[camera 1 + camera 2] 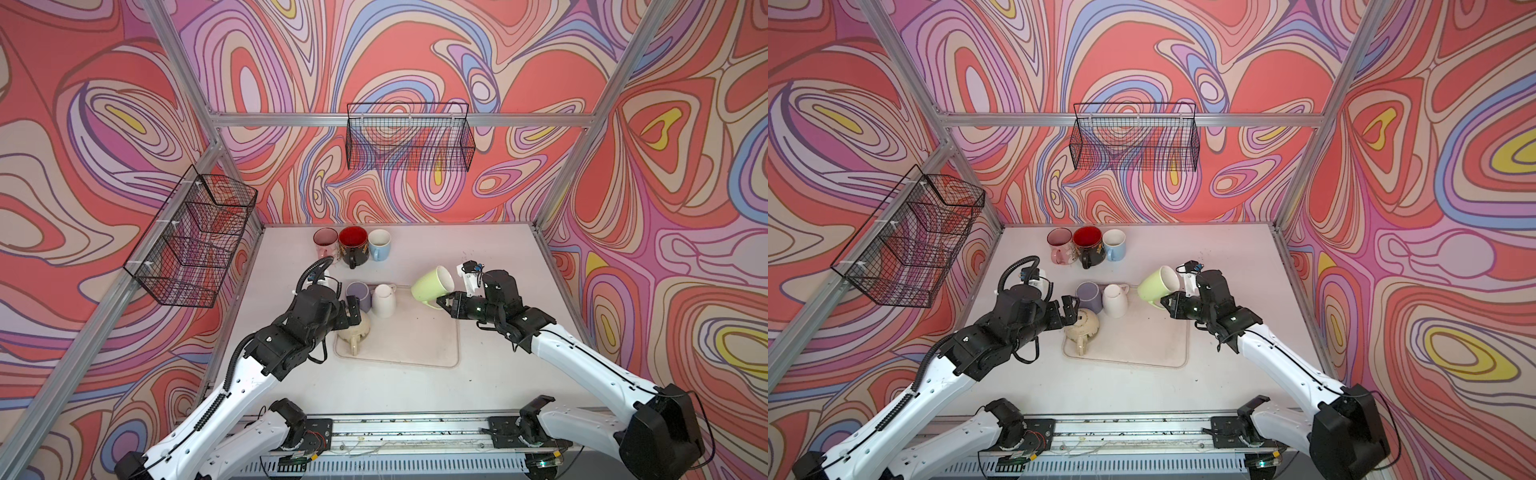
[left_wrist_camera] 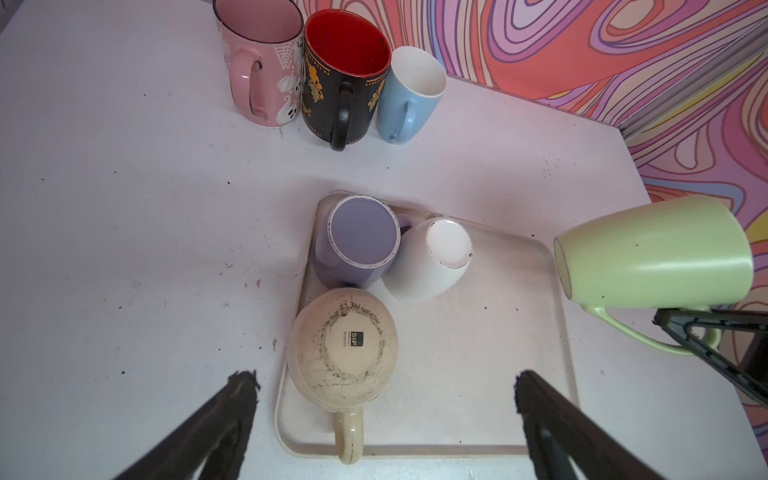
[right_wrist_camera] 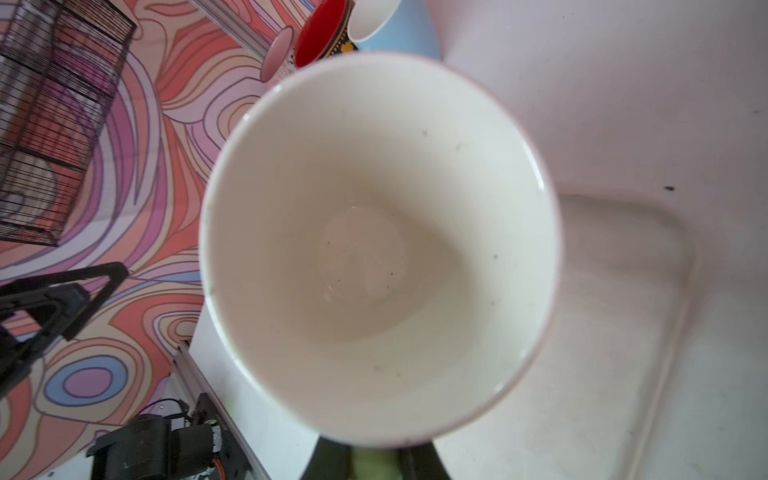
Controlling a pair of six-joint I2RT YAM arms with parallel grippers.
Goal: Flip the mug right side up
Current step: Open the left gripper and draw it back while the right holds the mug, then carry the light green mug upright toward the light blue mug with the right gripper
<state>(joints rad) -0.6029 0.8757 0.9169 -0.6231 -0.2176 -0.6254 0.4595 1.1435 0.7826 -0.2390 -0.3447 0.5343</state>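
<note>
Clamping the empty green mug (image 1: 432,284) by its handle, the right gripper (image 1: 446,303) holds it tilted above the tray's (image 1: 419,353) 1 o'clock corner. The left gripper (image 2: 386,380), jaws apart, hangs over the inverted beige mug (image 2: 343,345).

Bare tray (image 1: 432,349) corner (overturned mugs (image 1: 383,301) opposite)

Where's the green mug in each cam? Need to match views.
Top view: green mug right of centre, tilted, over the tray's far right corner.
Top view: green mug, same place.
Left wrist: green mug side-on, near the tray's corner.
Right wrist: green mug fills the picture, mouth toward camera.
Shared landmark: red-lined black mug, in all four.
</note>
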